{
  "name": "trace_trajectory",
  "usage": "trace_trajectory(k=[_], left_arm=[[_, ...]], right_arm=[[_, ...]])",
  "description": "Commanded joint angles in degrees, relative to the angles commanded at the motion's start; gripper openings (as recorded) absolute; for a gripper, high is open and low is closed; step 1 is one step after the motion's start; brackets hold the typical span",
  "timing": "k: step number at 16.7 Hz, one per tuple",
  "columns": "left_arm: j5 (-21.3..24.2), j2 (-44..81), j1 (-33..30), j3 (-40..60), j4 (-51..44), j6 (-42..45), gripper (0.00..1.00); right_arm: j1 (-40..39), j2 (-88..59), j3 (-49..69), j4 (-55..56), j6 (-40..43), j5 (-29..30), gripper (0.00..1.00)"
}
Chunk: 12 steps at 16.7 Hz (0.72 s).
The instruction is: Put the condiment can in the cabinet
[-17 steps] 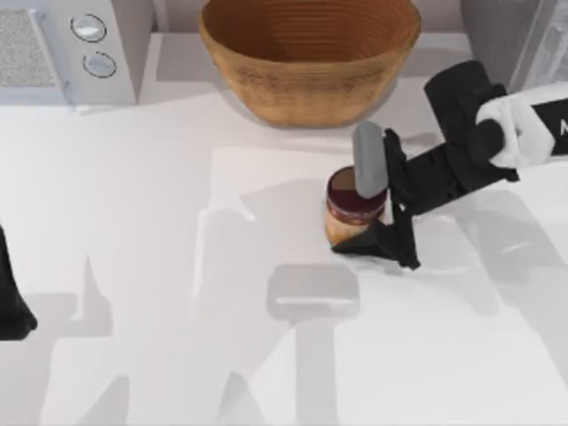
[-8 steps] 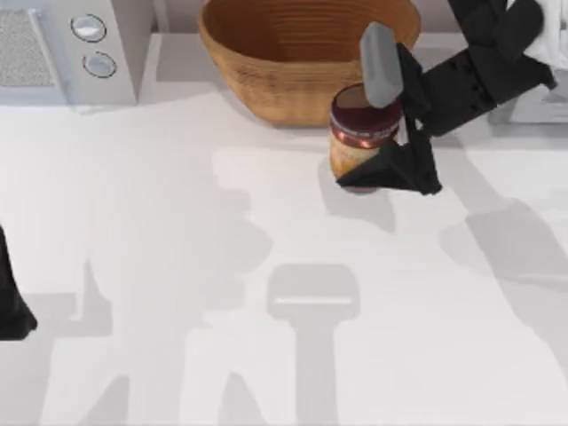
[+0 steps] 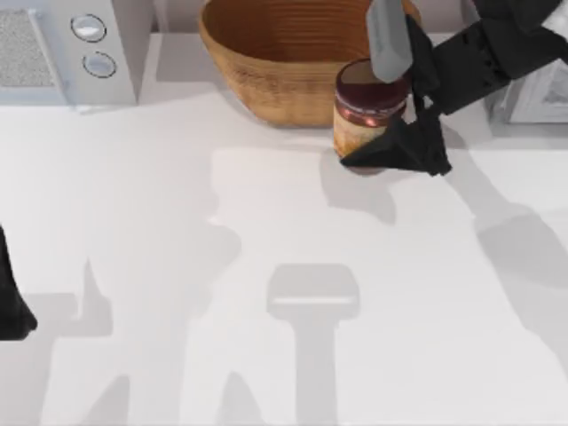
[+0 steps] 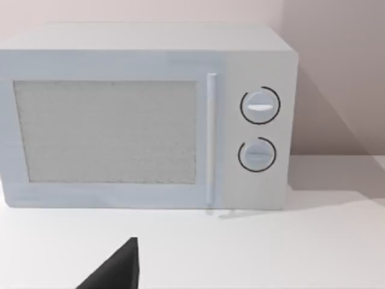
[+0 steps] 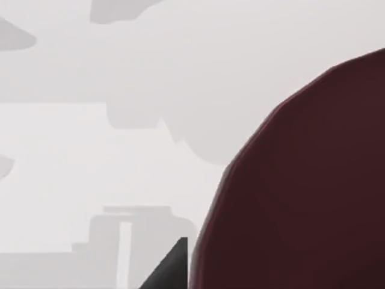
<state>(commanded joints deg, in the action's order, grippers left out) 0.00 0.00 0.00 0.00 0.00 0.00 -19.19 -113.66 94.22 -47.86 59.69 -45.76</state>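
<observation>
The right gripper [image 3: 390, 111] is clamped on the condiment can [image 3: 364, 111], holding it above the worktop [image 3: 177, 222] just beside the woven basket [image 3: 266, 62], near the top view's right

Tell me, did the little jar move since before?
Yes. The condiment can, held by the right gripper, moved toward the woven basket at the table's back, now overlapping it.

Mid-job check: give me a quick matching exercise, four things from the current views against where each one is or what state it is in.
Things:
1. condiment can
2. woven basket
3. microwave
4. left gripper

Places or states:
A. far left corner of the table
B. parked at the table's left edge
C. held off the table by the right gripper
D. back middle, beside the can

Pairs: 1-C, 2-D, 3-A, 4-B
</observation>
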Motion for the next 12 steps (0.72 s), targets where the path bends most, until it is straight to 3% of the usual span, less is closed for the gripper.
trace_trajectory(k=[6,12], left_arm=[[0.0,0.0,0.0,0.0,0.0,0.0,1.0],[0.0,0.0,0.0,0.0,0.0,0.0,1.0]], right_arm=[[1.8,11.6,-9.9,5.4,-6.4,4.9,0.0],[7.1,43.7,-35.2,17.7,-21.9,16.9,0.0]])
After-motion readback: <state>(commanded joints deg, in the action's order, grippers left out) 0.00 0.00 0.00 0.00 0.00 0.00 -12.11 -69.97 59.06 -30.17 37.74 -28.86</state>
